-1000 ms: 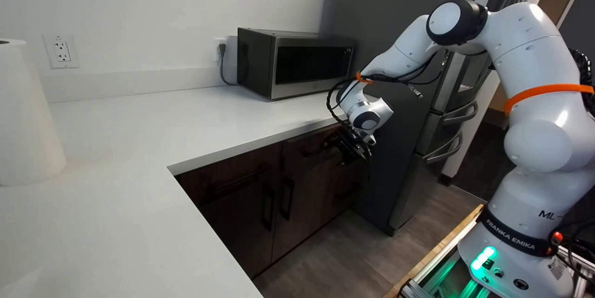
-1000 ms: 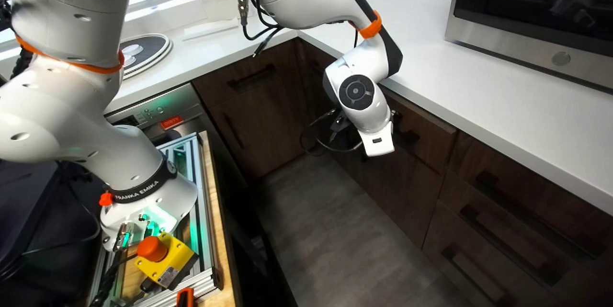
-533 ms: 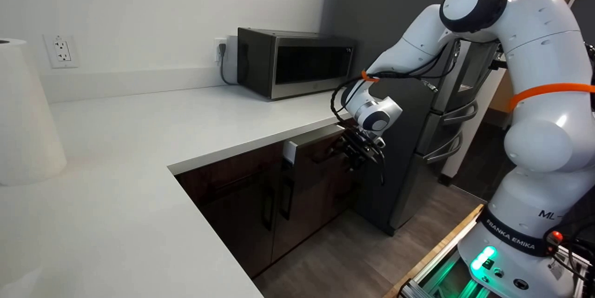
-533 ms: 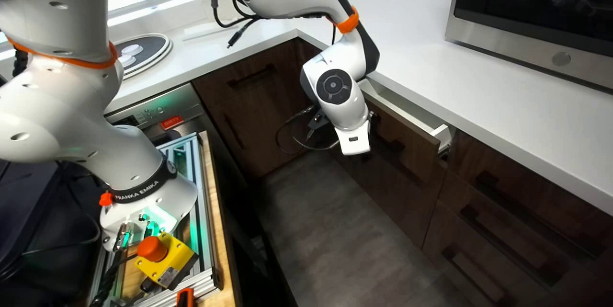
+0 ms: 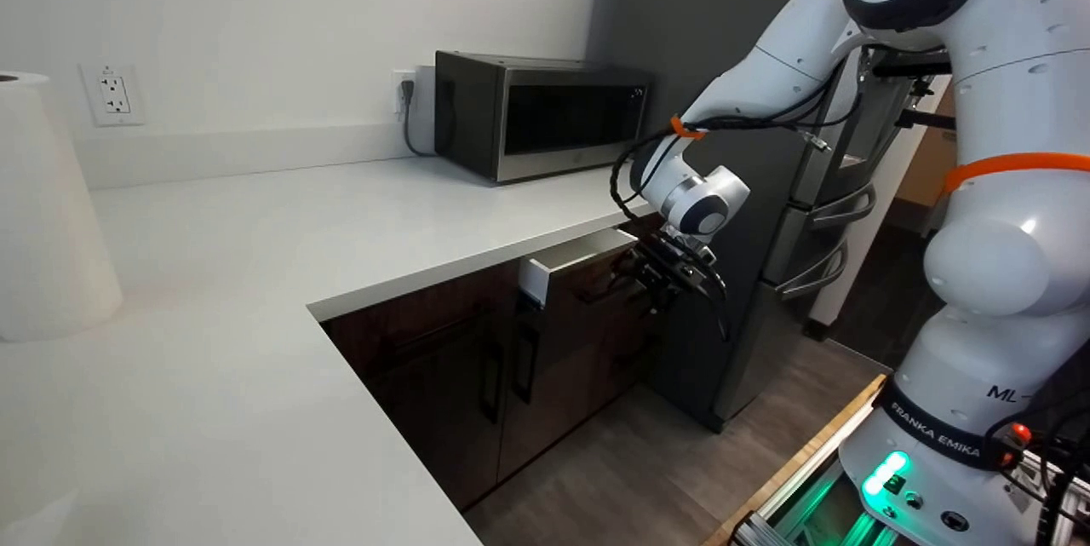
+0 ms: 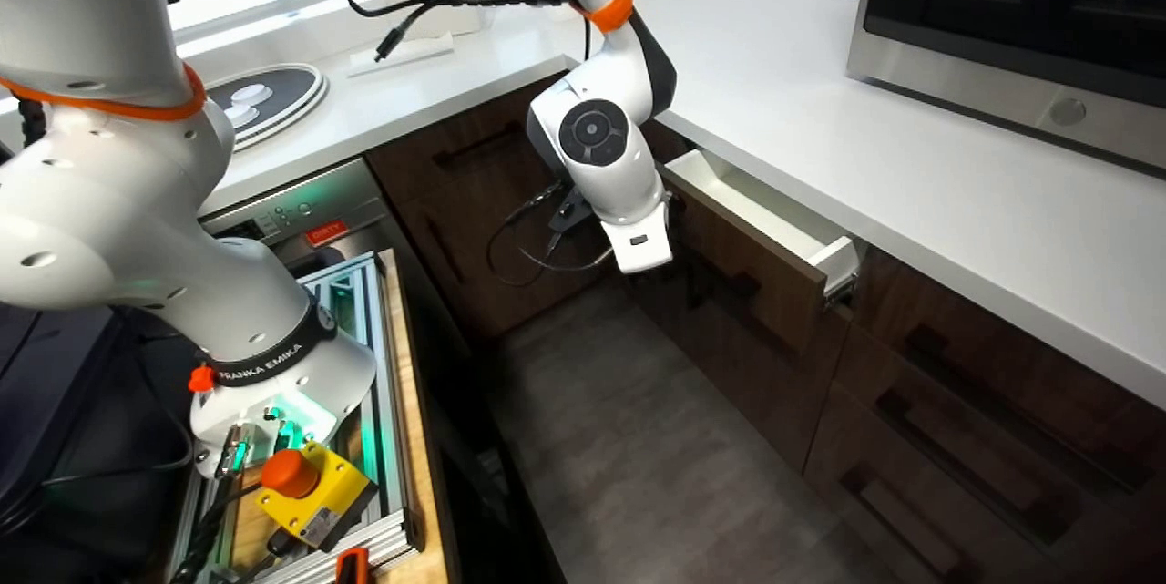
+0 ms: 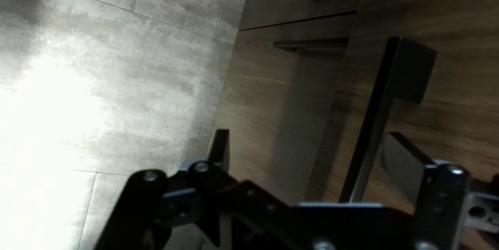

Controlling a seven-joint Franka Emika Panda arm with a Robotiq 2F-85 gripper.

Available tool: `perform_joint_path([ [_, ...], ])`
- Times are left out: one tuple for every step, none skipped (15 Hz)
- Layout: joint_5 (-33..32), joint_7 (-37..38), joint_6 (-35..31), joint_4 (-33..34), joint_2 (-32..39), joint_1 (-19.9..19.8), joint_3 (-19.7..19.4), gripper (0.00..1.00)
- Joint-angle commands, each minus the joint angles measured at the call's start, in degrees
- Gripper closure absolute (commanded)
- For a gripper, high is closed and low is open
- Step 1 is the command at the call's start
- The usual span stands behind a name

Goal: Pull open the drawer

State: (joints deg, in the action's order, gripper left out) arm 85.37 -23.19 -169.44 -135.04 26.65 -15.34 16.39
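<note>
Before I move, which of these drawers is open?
The drawer beside the pincer: its white inside shows in both exterior views. The stacked drawers to its right, in an exterior view, sit flush and show no white.

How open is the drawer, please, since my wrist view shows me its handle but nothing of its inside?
Observer: The drawer stands partly open; in both exterior views its white inside shows past the edge of the counter.
Operator: Thank you. Does anything stand on that counter?
Observer: Yes, a microwave stands on it, in both exterior views.
Operator: And is there anything beside the arm's base?
Observer: In an exterior view, a yellow box with an orange button sits beside it.
</note>
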Motion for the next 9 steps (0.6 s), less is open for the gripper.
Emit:
perform_joint_path([
  [-13.6, 9.2, 3.6, -9.7, -9.1, 9.9, -7.2, 0.00],
  [-18.0, 12.0, 5.9, -12.6, -12.0, 11.7, -8.3, 0.00],
  [-22.6, 14.5, 7.4, -14.0, -13.9, 13.6, -9.4, 0.00],
  [-27.3, 17.7, 8.5, -15.4, -15.7, 17.4, -11.9, 0.00],
  [-32.0, 21.3, 8.4, -16.3, -16.5, 22.7, -15.7, 0.00],
  [-36.6, 24.0, 8.3, -16.7, -17.1, 27.0, -19.4, 0.00],
  [-41.2, 26.7, 8.2, -16.8, -17.2, 31.1, -22.8, 0.00],
  [-45.9, 29.2, 8.0, -16.8, -16.9, 35.7, -27.1, 0.00],
  [-50.7, 31.6, 7.9, -16.3, -16.2, 40.3, -31.9, 0.00],
])
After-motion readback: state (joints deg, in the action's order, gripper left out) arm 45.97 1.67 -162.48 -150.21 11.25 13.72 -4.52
